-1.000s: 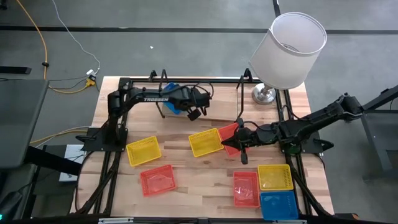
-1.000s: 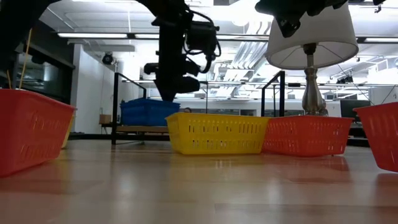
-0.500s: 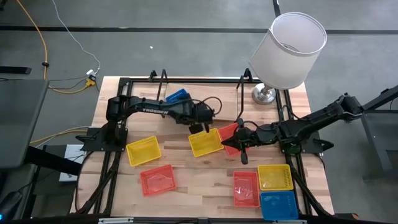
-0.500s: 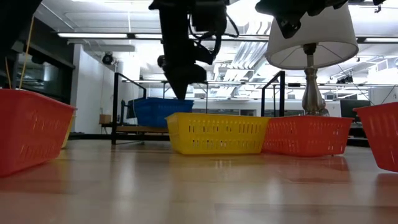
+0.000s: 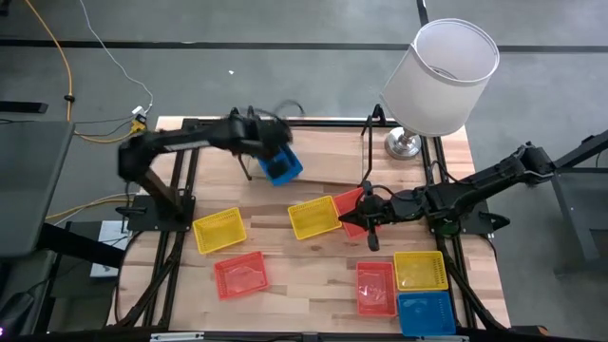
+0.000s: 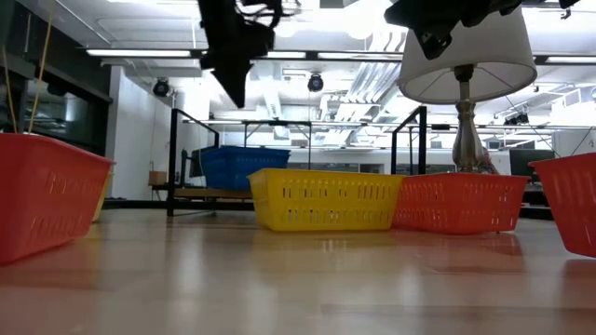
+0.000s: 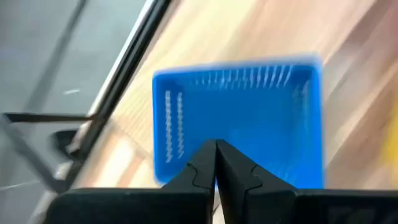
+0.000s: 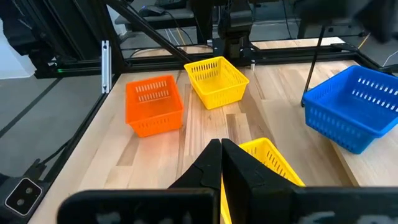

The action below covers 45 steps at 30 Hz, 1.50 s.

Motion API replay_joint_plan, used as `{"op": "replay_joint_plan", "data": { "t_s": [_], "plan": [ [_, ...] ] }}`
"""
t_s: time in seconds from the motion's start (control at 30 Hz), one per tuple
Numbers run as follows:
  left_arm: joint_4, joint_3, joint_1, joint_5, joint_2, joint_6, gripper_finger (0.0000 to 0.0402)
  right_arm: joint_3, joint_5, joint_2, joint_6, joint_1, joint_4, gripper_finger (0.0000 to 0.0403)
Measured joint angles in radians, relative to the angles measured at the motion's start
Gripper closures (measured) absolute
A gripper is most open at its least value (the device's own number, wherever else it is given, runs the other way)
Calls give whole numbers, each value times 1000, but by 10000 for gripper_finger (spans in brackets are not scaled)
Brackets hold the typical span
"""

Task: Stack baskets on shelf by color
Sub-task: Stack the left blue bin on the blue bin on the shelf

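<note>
A blue basket (image 5: 282, 166) rests by its bottom on the shelf (image 5: 328, 144) at the table's far side, turned askew; it also shows in the low view (image 6: 244, 167) and the left wrist view (image 7: 239, 118). My left gripper (image 7: 216, 147) is shut and hangs above the basket's left end (image 5: 269, 144), high over it (image 6: 239, 98) and touching nothing. My right gripper (image 8: 221, 144) is shut and hovers over the middle of the table (image 5: 353, 218), above a yellow basket (image 5: 313, 217) and an orange-red basket (image 5: 350, 199).
Loose on the table lie a yellow basket (image 5: 219, 231) and an orange-red one (image 5: 240, 274) at the left. An orange-red (image 5: 375, 287), a yellow (image 5: 420, 270) and a blue basket (image 5: 425, 312) sit near right. A lamp (image 5: 442, 76) stands at the far right corner.
My left gripper, shut throughout, reached across the shelf toward the table's middle, then rose and drew back toward the far left. The blue basket slid a little to the right along the shelf and has since stayed where it was.
</note>
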Motion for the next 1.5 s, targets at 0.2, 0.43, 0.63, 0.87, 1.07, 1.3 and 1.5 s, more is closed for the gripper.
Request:
{"op": "replay_joint_plan", "data": {
  "t_s": [0.2,0.43,0.63,0.87,1.07,1.3,1.5],
  "plan": [
    [85,-81,131,109,-65,-74,401,0,0,0,-3,0,-2,402],
    [114,-105,151,125,53,-67,401,0,0,0,-3,0,-3,402],
    [118,-104,180,95,168,-51,401,0,3,0,-3,0,-3,402],
    [178,-103,211,-19,204,8,401,0,3,0,-3,0,-2,402],
    [296,-103,251,-63,206,87,401,0,4,0,-3,0,-2,402],
    [436,-103,270,-54,208,190,401,0,4,0,-3,0,-2,402],
    [517,-102,254,-48,231,304,401,0,4,0,-3,0,-2,402]
  ]
}}
